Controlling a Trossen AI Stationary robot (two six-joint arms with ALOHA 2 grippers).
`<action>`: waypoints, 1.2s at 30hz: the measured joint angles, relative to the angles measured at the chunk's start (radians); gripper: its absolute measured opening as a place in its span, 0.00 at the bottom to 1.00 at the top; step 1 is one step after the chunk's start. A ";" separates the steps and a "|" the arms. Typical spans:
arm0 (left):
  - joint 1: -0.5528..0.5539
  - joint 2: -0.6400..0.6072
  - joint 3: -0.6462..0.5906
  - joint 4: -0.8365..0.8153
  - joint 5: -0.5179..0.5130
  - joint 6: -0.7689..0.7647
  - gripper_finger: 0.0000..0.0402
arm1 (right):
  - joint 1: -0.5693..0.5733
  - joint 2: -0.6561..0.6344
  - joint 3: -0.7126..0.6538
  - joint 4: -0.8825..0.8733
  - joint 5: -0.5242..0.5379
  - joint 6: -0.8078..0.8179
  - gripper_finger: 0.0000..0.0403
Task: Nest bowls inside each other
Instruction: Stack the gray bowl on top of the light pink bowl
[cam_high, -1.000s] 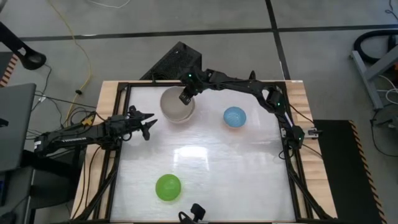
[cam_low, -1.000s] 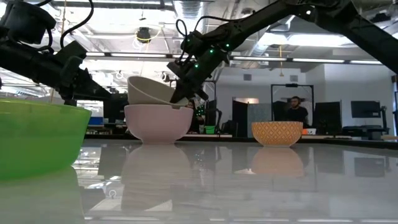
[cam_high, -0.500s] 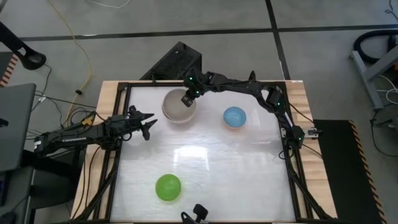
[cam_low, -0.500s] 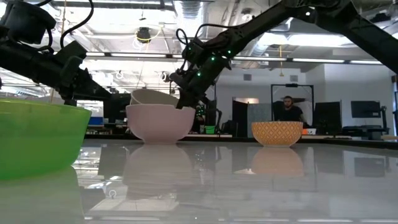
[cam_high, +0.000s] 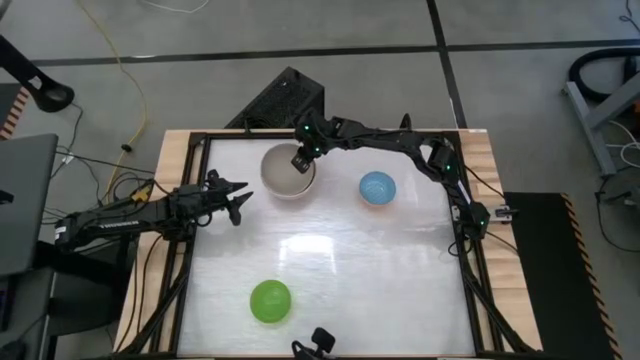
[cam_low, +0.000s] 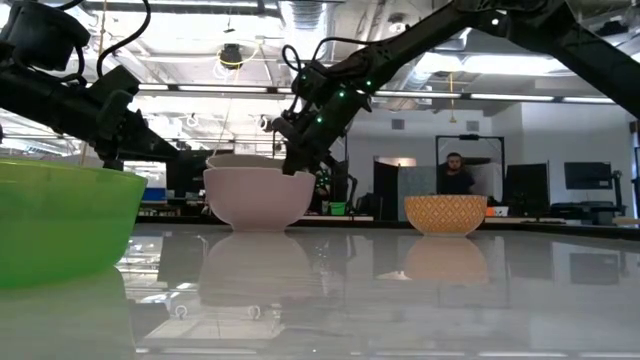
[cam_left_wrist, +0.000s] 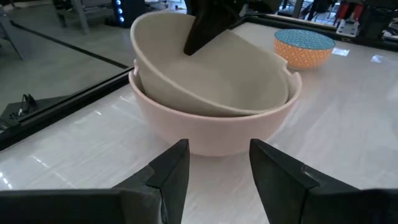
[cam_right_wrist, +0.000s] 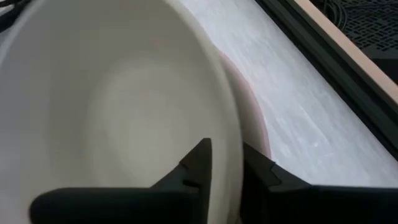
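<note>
The grey-beige bowl (cam_left_wrist: 211, 81) lies tilted inside the pale pink bowl (cam_low: 258, 195) at the table's far middle, and its rim (cam_low: 240, 160) shows just above the pink rim. My right gripper (cam_right_wrist: 227, 162) is open at that bowl's far right rim, with one finger inside the bowl and one outside. The blue bowl (cam_high: 377, 187), orange-patterned outside (cam_low: 445, 213), stands to the right. The green bowl (cam_high: 270, 301) stands near the front edge. My left gripper (cam_high: 232, 200) waits open at the table's left, pointing at the stacked bowls. My right gripper comes slanting down from the far right, its fingers (cam_right_wrist: 199, 158) astride the grey-beige bowl's rim (cam_right_wrist: 231, 134). I cannot tell whether they touch the rim. The bowl rests in the pink bowl.
A black frame (cam_high: 452, 215) runs round the white tabletop. Bare tabletop lies in the middle, between the stacked bowls and the green bowl. A person (cam_low: 455, 180) stands in the room far behind the table.
My right gripper has sunk a little with the grey-beige bowl. The bowl was tilted up above the pink bowl and has dropped down into it, so that only its rim shows over the pink rim.
</note>
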 joint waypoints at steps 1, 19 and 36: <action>0.000 0.000 0.000 0.000 0.000 0.000 0.39 | 0.000 0.000 0.000 -0.002 0.000 0.000 0.24; 0.000 0.000 0.000 0.000 0.000 0.000 0.39 | -0.004 -0.022 0.109 -0.116 0.087 -0.097 0.60; 0.000 0.000 0.000 0.000 0.000 0.000 0.39 | -0.015 -0.038 0.151 -0.058 -0.002 -0.269 0.19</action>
